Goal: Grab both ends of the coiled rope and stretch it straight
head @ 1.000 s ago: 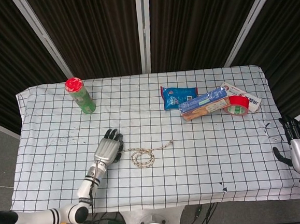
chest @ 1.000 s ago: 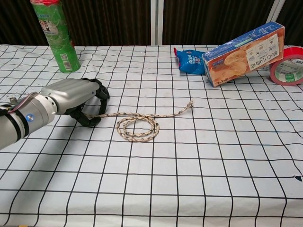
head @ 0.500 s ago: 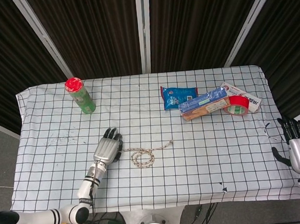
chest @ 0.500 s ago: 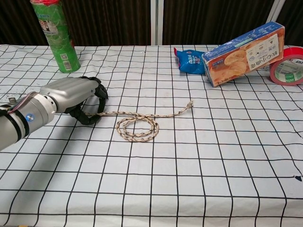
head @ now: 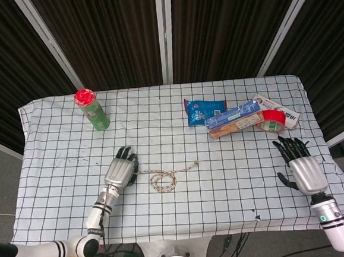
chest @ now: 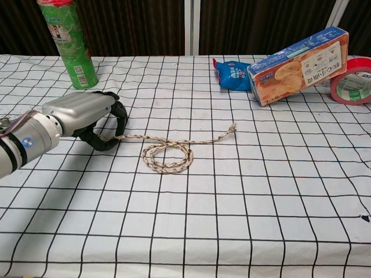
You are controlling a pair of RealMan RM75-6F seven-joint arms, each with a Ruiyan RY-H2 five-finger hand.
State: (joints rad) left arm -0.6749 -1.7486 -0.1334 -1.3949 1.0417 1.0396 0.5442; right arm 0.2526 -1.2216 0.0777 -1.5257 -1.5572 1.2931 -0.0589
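Note:
A tan braided rope [head: 164,177] [chest: 169,150] lies on the checked tablecloth, looped into a small coil in the middle. Its free right end [chest: 232,127] points toward the snack packs. My left hand [head: 121,170] [chest: 81,116] rests palm down at the rope's left end, with its fingers curled around that end. My right hand [head: 301,167] hovers over the table's right side with its fingers spread and nothing in it, well right of the rope. The chest view does not show the right hand.
A green can with a red lid [head: 92,110] [chest: 68,42] stands at the back left. A blue snack bag [head: 204,110] [chest: 233,74], a cracker box [head: 235,119] [chest: 299,64] and a red tape roll [head: 273,121] [chest: 352,81] lie at the back right.
My left hand has barely moved. My right hand has moved from beyond the table's right edge inward over the cloth.

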